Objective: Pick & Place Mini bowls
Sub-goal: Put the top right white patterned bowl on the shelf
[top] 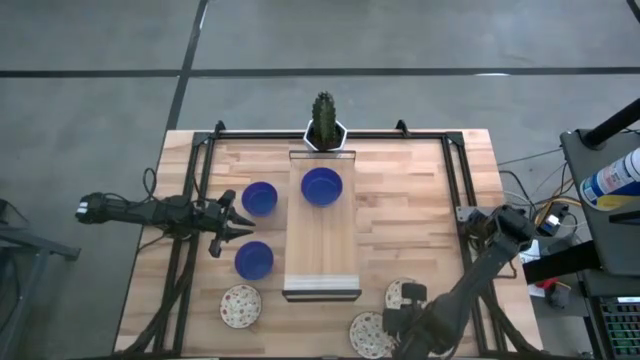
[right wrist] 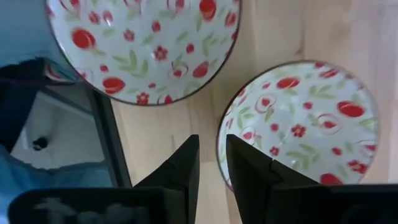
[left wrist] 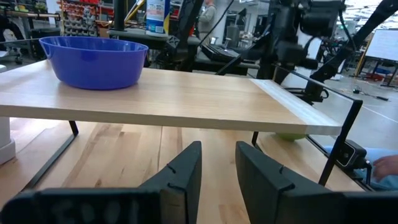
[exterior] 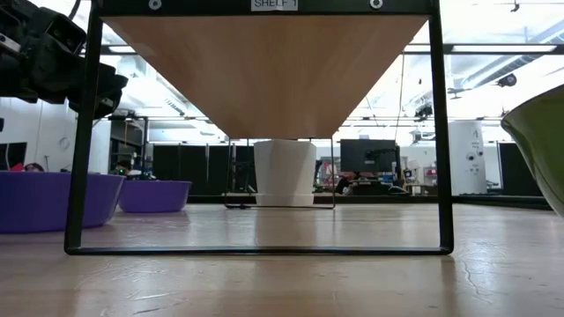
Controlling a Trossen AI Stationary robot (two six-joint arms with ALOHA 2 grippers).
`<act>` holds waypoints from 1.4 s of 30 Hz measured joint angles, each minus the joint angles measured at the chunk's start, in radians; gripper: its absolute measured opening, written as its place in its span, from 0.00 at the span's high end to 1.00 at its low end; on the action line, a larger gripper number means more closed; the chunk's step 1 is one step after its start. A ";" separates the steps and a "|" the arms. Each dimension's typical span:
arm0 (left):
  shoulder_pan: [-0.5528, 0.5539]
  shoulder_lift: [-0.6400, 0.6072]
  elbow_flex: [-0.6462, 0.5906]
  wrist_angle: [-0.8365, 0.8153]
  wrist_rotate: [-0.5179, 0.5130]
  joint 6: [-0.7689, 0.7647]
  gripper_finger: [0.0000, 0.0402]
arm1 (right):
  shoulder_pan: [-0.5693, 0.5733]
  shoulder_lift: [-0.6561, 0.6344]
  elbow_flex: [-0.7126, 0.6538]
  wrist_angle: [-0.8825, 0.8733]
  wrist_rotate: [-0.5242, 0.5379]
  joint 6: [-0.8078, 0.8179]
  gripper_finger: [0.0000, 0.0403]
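Two cobalt blue bowls (top: 260, 197) (top: 254, 259) sit on the table left of a wooden shelf (top: 322, 262). A third blue bowl (top: 322, 186) (left wrist: 94, 59) stands on the shelf's far end. Three speckled cream bowls rest near the table's near edge (top: 241, 305) (top: 405, 294) (top: 368, 335). My left gripper (top: 236, 222) (left wrist: 217, 163) hovers open between the two blue table bowls, facing the shelf. My right gripper (top: 400, 318) (right wrist: 212, 152) points down, its narrow gap over the rim of one speckled bowl (right wrist: 298, 124), with another speckled bowl (right wrist: 143, 43) beside it. My right gripper stands from above with its fingers on either side of the speckled bowl's rim (right wrist: 220, 146), one finger (right wrist: 249, 174) over the bowl's inside, the other outside. I cannot tell whether it touches the rim. The bowl lies flat on the table.
A white hexagonal pot with a cactus (top: 325, 130) (exterior: 284, 172) stands at the table's far edge behind the shelf. Black frame rails (top: 195, 200) (top: 455, 190) run along both sides of the table. The shelf's near half is bare wood. Equipment stands off the table's right side (top: 600, 180).
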 joint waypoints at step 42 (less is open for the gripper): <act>0.000 0.000 0.000 0.000 0.000 0.000 0.74 | 0.010 0.088 -0.063 -0.063 0.010 0.015 0.96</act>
